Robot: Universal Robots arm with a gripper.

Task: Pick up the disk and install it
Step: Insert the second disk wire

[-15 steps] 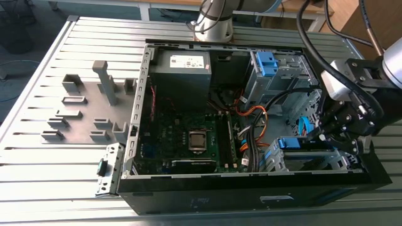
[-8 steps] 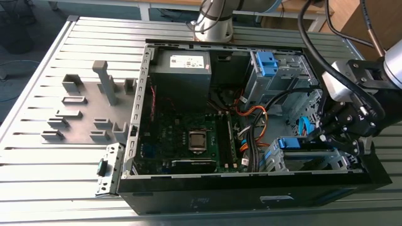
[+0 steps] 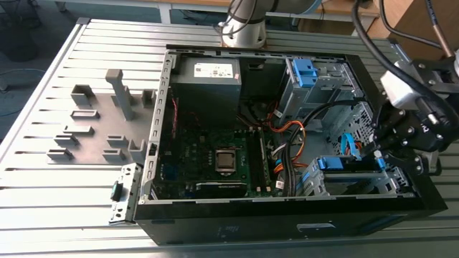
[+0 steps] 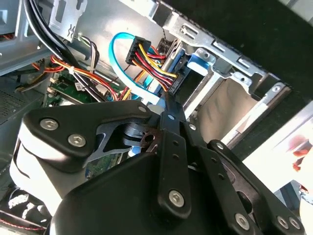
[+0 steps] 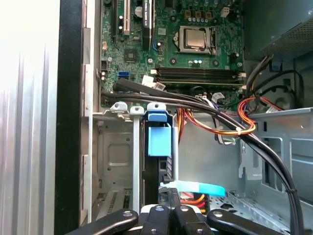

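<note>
Disk [image 5: 159, 139] stands on edge in the bare-metal drive cage [image 5: 115, 147], with the blue plastic tab of its frame sticking out. Gripper [image 5: 171, 209] sits just outside the cage's open end, right by the disk, black fingers drawn together; can't tell if anything is pinched. Second wrist view shows red-yellow-black power wires [image 4: 151, 61] reaching the cage, first wrist view the green motherboard [image 5: 195, 44] beyond the cage.

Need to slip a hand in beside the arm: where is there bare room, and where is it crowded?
Bare: the slatted table around the grey fixture, on the exterior view's left; inside, the motherboard between the power supply and the case's near wall. Crowded: cables and the gripper beside the disk.
</note>
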